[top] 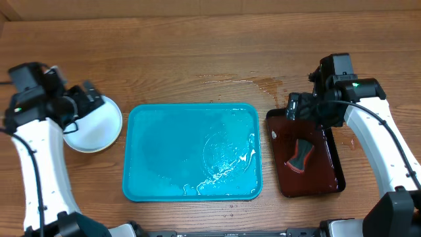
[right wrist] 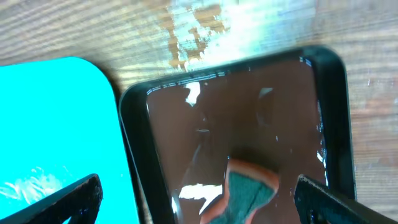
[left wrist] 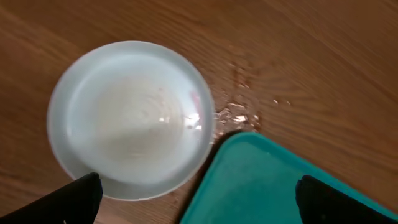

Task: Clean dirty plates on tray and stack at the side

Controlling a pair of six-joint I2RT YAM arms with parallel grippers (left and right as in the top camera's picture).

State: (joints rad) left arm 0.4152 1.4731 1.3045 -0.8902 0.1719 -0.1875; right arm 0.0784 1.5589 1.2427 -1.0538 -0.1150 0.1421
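Note:
A stack of pale plates stands on the table left of the turquoise tray; only the top whitish plate shows. In the left wrist view the plate fills the upper left, and the tray's corner lies lower right. My left gripper is open and empty, hovering above the plate. The tray holds only water. My right gripper is open and empty above the dark reddish-brown tray.
A red-and-dark-green sponge lies in the reddish-brown tray; it also shows in the right wrist view. Water is spilled on the wood behind that tray and beside the plates.

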